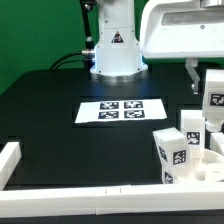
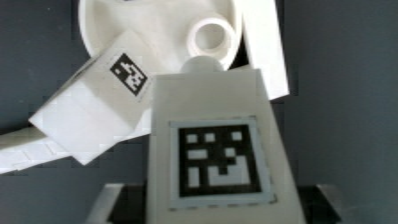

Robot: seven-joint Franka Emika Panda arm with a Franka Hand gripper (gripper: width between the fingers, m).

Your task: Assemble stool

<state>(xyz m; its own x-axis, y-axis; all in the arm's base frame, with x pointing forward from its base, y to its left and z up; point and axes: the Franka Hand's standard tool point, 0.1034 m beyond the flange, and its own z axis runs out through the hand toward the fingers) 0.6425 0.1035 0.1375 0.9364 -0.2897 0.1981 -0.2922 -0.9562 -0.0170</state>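
Leg (image 2: 214,140) nearest, clamped in jaws | seat disc (image 2: 169,40) beyond, socket hole visible

Seat disc (image 1: 200,168) cut off at the exterior view's right edge, partly hidden behind the standing legs (image 1: 172,152). Gripper (image 1: 213,100) cropped by the right edge there, one finger visible just left of the leg (image 2: 214,140) it holds. In the wrist view, fingers (image 2: 121,205) only slivers at the frame edge; held leg's base out of frame; tag on it blurred
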